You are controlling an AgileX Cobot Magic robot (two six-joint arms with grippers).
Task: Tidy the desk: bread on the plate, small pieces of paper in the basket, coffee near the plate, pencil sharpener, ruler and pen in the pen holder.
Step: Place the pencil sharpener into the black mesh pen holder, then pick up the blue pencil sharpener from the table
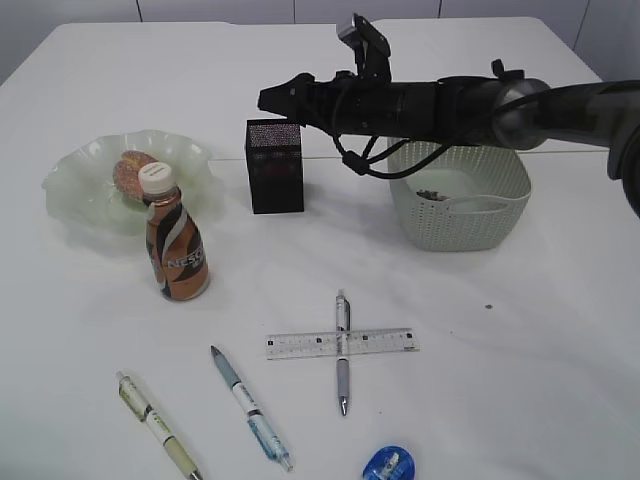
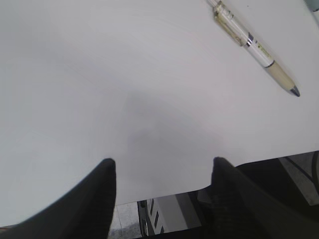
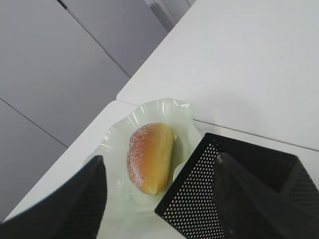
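Note:
The bread (image 1: 130,172) lies on the pale green plate (image 1: 80,195), also shown in the right wrist view (image 3: 149,157). The coffee bottle (image 1: 176,248) stands upright at the plate's front edge. My right gripper (image 1: 275,98) is open and empty above the black mesh pen holder (image 1: 274,170); its fingers (image 3: 160,158) are over the holder's top. A clear ruler (image 1: 385,342) lies crossed by a grey pen (image 1: 343,382). Two more pens (image 1: 157,424) (image 1: 250,408) and a blue pencil sharpener (image 1: 388,465) lie near the front. My left gripper (image 2: 163,160) is open and empty above the table's front edge.
A pale green basket (image 1: 500,215) at the right holds small bits of paper (image 1: 435,194). The right arm stretches across above the basket. A tiny dark speck (image 1: 488,307) lies in front of the basket. One pen (image 2: 254,46) and a bit of another show in the left wrist view.

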